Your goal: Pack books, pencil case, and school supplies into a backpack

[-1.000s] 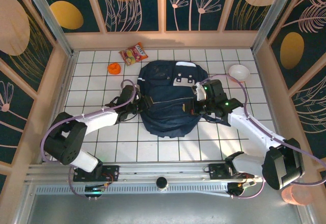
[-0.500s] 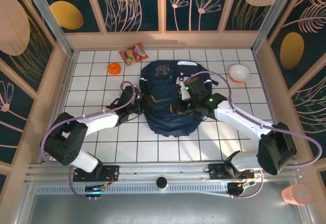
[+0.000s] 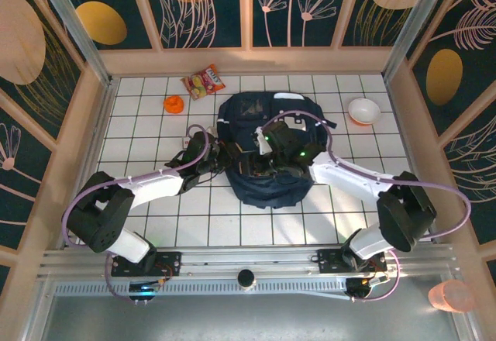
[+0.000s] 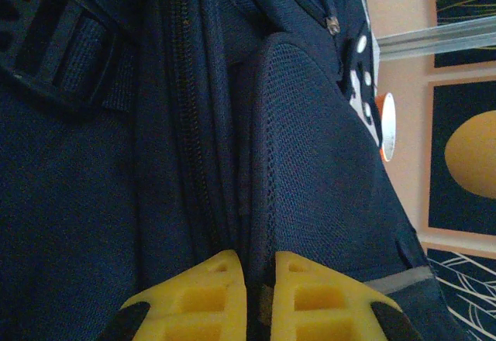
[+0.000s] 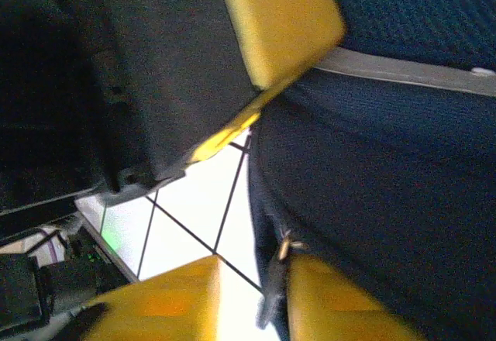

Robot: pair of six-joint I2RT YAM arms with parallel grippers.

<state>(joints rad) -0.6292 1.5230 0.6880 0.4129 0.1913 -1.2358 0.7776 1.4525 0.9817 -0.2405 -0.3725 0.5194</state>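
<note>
The navy-blue backpack (image 3: 271, 178) lies in the middle of the tiled table and looks bunched up. My left gripper (image 3: 227, 160) is at its left edge. In the left wrist view its yellow fingers (image 4: 221, 294) are shut on a fold of the backpack's seam (image 4: 310, 163). My right gripper (image 3: 254, 161) reaches over the pack from the right, close to the left one. Its jaws (image 5: 254, 267) stand open, and a zipper pull (image 5: 273, 287) hangs against the right finger beside the dark fabric (image 5: 387, 178). The books, pencil case and school supplies are hidden.
A red-orange snack packet (image 3: 203, 82) and a small round orange object (image 3: 173, 105) lie at the back left. A white bowl (image 3: 363, 110) sits at the back right. Wooden walls enclose the table. A pink cup (image 3: 448, 297) stands outside, near right.
My right gripper has swung left across the backpack and opened its jaws. The left gripper closed on the backpack's edge and holds it. The pack has been pushed together.
</note>
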